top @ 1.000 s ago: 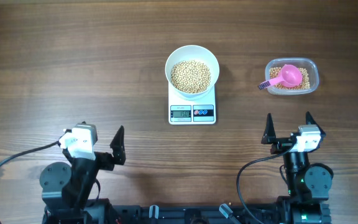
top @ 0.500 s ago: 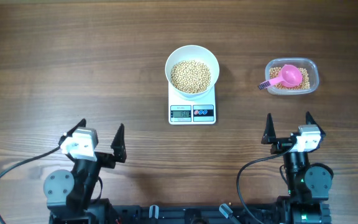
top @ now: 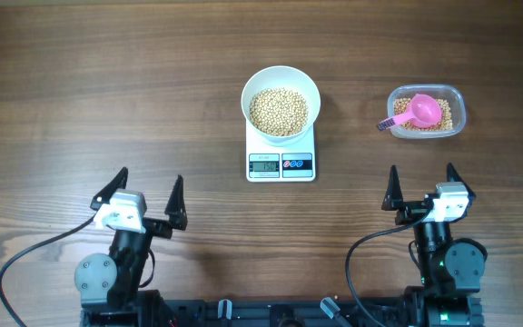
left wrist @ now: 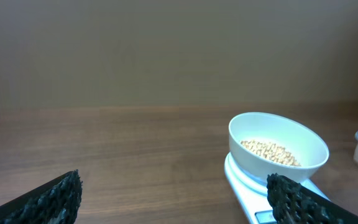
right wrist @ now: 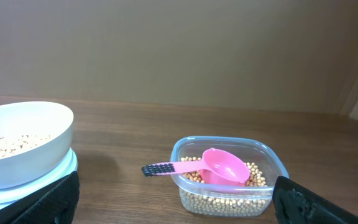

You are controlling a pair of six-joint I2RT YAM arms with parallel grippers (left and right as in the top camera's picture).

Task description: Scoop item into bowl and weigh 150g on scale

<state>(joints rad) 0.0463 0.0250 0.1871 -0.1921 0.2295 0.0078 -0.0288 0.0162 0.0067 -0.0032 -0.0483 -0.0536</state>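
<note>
**Fingers [top: 177,202] spread wide on both arms, nothing gripped**

Left gripper [top: 150,189] is still moving and right gripper [top: 421,182] is parked at the near edge of the brown wooden tabletop [top: 107,82], both fully spread and empty. The small round tan beans [top: 278,111] are heaped in the deep round white bowl [top: 251,84]. That bowl is sat on the flat white square kitchen scale [top: 281,164], well apart from both arms. More beans are left in the clear rounded plastic tub [top: 461,109] off to the right. The small pink plastic scoop [top: 422,112] is lying in it, handle poking over the tub's left rim.

So the scooping looks pretty much done, and the display check is judged to be what's left. The digits can't be read for sure from overhead. If a top-up is needed, the scoop should be taken by its handle with the right gripper and kept level. Beans are best tipped in a few at a time so the target isn't overshot. Bowl and scale shouldn't be leaned on, or the reading gets thrown off.

Nothing is seen between the right gripper and the tub. The bowl overhangs the scale, though, so it could easily be nudged off-centre.
</note>
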